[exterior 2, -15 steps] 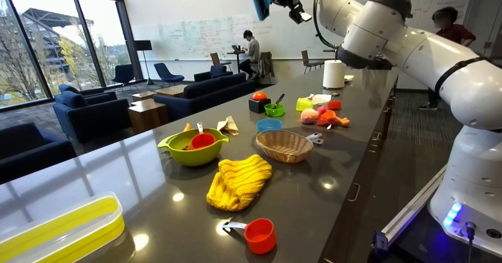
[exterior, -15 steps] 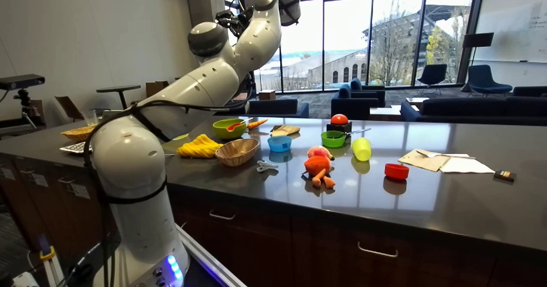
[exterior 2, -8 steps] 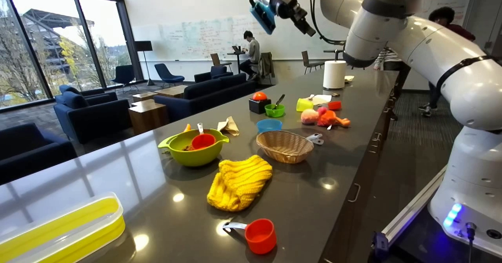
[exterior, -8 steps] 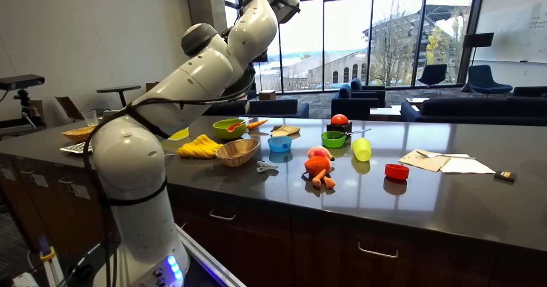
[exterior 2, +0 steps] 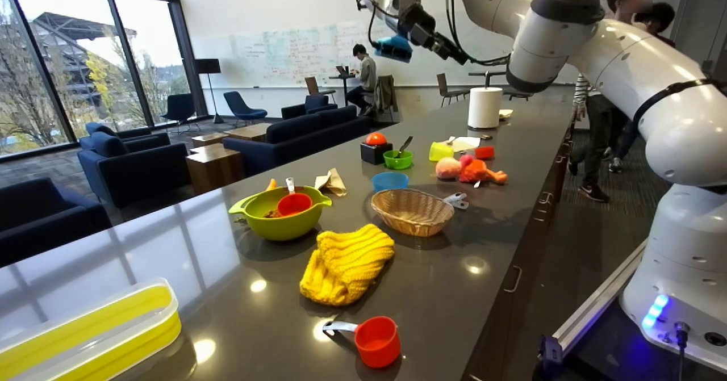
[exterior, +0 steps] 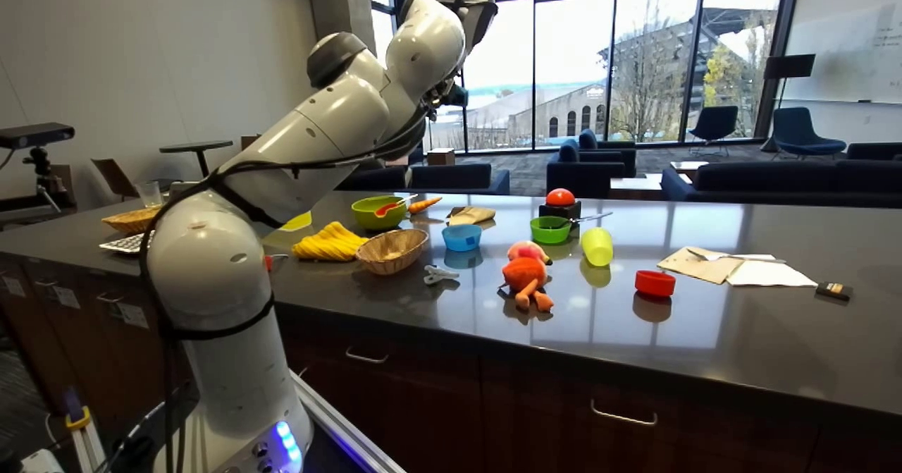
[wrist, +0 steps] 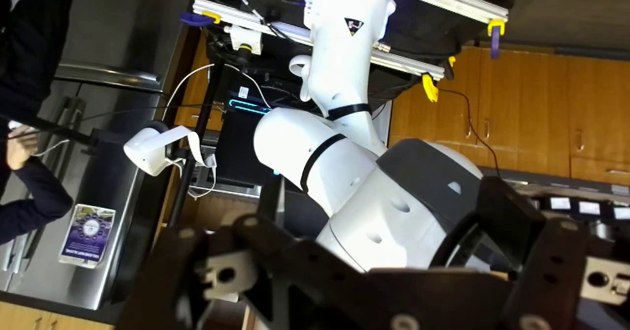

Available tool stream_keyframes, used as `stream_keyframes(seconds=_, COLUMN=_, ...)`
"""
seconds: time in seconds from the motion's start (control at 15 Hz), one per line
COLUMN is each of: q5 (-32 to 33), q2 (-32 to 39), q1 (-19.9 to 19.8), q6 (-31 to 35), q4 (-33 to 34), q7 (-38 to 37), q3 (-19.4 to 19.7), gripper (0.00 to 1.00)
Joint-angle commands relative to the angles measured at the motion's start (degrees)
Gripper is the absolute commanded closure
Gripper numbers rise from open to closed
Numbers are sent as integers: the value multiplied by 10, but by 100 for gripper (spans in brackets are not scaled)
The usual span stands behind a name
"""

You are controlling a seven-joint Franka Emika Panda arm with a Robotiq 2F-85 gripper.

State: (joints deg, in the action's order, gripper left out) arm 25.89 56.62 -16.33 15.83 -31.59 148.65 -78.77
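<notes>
Wrist view shows blurred fingers (wrist: 241, 271) wide apart. Well below them lies the clip (exterior: 440, 273), long axis sideways, facing unclear; in an exterior view the basket (exterior 2: 409, 227) partly hides it.

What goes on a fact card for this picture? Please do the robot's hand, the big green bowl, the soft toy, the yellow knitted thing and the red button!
Hand: open, holding nothing, up in the air
Big bowl: green, with a red cup inside
Soft toy: orange and pink, lying on the counter
Yellow knitted thing: beside the wicker basket, not in it
Red button: round, on top of a black box
</notes>
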Motion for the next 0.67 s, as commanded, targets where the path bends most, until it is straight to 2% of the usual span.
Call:
stream_keyframes(seconds=0.0, q5=20, q2=-21, q1=-49, q6=0, q4=-58, q7=-11, q3=55, gripper=0)
stream_keyframes(seconds=0.2, q5=-33, q2=-27, q1=-77, q6=0, q4=-85, q7=-72, q3=121, gripper=0)
stream_keyframes(seconds=0.33, q5=-101, q2=-36, q1=-90, q6=0, q4=-103, q7=-135, q3=172, gripper=0)
stream_keyframes(seconds=0.47, q5=-204, q2=-51, q1=-104, q6=0, q4=-130, q7=-221, q3=226, gripper=0)
stream_keyframes(seconds=0.53, q5=-257, q2=-55, q1=-121, q6=0, q4=-165, q7=-261, q3=240, gripper=0)
stream_keyframes(seconds=0.6, q5=-193, q2=-19, q1=-90, q6=-1, q4=-97, q7=-211, q3=209, gripper=0)
